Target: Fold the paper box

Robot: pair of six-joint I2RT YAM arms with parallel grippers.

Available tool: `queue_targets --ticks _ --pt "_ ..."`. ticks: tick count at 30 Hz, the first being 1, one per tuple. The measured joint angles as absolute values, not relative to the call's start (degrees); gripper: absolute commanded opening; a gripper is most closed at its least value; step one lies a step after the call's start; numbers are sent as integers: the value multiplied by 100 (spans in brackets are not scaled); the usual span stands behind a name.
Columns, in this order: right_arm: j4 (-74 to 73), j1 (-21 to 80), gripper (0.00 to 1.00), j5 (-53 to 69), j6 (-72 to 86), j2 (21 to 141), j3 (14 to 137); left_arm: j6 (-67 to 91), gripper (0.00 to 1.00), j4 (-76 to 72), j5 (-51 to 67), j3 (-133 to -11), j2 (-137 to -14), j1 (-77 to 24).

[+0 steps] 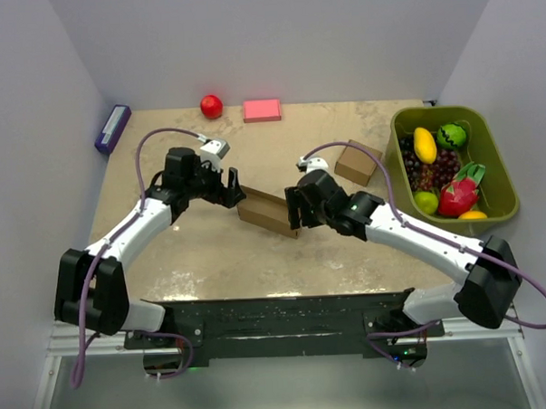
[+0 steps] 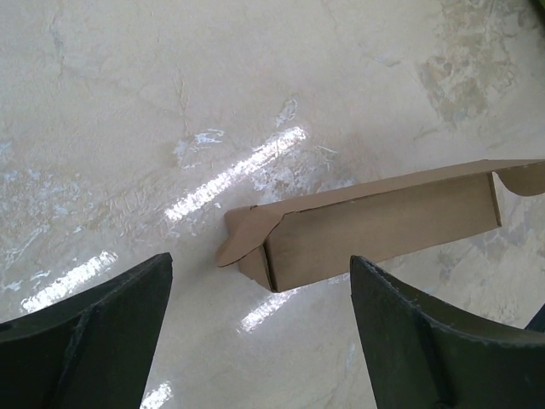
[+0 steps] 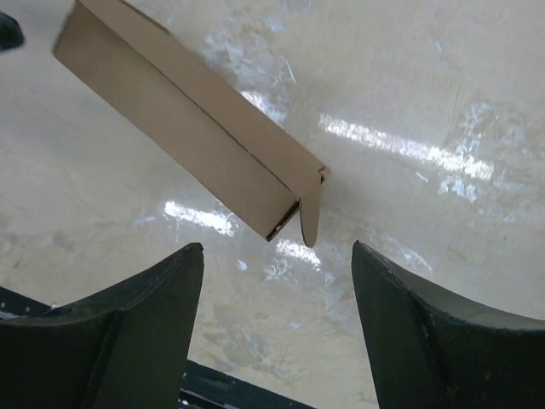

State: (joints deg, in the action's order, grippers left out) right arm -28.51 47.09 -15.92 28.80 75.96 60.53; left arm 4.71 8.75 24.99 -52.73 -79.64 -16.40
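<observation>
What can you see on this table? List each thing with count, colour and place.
paper box: one, brown, table centre, between the hands
small cardboard box: one, brown, right of centre
round object: one, red, far edge
pad: one, pink, far edge
case: one, purple, far left corner
basket: one, green, right side
fruit: several, mixed colours, inside basket
table: one, beige, under everything
left hand: one, black, open, by box's left end
right hand: one, black, open, by box's right end

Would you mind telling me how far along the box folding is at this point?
Mostly done: the paper box already stands as a low oblong. Nothing is in hand; the left gripper and right gripper sit open at its ends. Left: an end tab sticks out, probably needing tucking.
</observation>
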Motion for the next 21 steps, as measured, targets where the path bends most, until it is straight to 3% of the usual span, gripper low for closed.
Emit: queue_targets --ticks 7,12,18,21 --pt "-3129 4960 66 -2156 3385 8018 6025 464 80 980 2305 -5478 -8276 -1695" --pt "-3138 4958 50 -2338 3535 8027 5957 464 69 1046 2283 -5601 -8444 -1732" --pt "-3142 4958 22 -2462 3612 8027 5953 397 42 1050 2285 -5682 -8562 -1739" --pt "-3133 4958 10 -2486 3645 8027 5953 379 21 1052 2290 -5682 -8584 -1754"
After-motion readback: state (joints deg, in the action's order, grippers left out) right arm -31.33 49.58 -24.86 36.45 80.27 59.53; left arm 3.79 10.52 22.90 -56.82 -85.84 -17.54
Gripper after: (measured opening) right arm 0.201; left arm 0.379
